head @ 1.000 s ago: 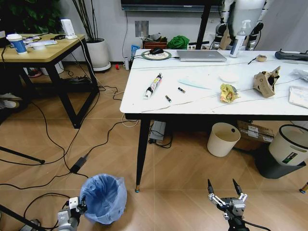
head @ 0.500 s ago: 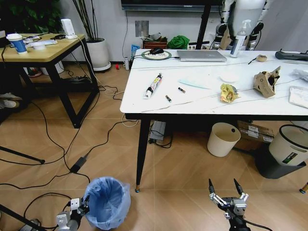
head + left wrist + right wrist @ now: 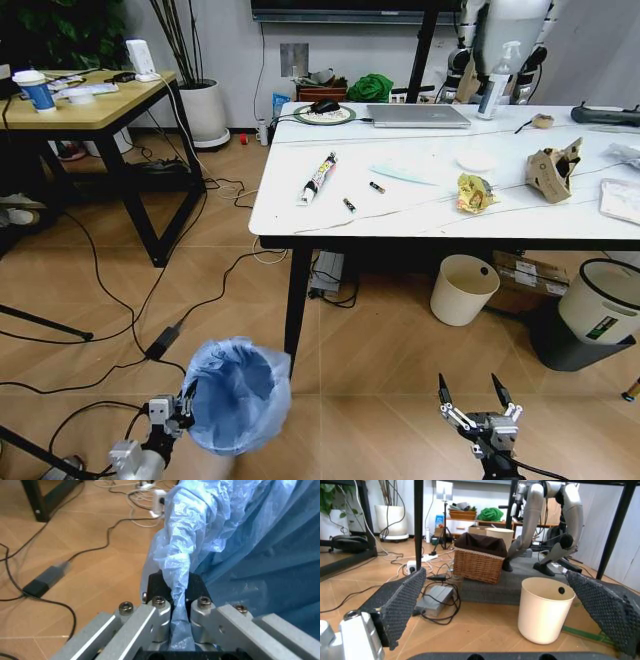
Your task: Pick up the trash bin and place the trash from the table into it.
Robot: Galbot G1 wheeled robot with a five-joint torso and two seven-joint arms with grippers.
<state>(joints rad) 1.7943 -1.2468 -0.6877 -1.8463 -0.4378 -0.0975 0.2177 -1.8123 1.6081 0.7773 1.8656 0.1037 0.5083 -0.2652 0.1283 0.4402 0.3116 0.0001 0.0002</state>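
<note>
The trash bin (image 3: 238, 394), lined with a light-blue bag, hangs tilted above the floor at the lower left, its mouth facing up and right. My left gripper (image 3: 178, 408) is shut on its rim; the left wrist view shows the fingers (image 3: 160, 611) clamping the bag-covered rim of the bin (image 3: 240, 547). On the white table (image 3: 300, 215) lie a yellow wrapper (image 3: 476, 192), a brown cardboard piece (image 3: 552, 170), a white wad (image 3: 476, 160) and a white packet (image 3: 622, 199). My right gripper (image 3: 480, 398) stands open low at the right, holding nothing, its pads (image 3: 400, 603) wide apart.
A cream bin (image 3: 463, 288) and a white black-rimmed bin (image 3: 603, 300) stand under the table. Cables and a power brick (image 3: 160, 342) lie on the floor at the left. A wooden desk (image 3: 90, 105) stands at the far left. A laptop (image 3: 417, 116) lies on the table's far side.
The left gripper has lifted the trash bin off the floor, moving it up and to the right and tilting it. The right gripper has barely moved.
</note>
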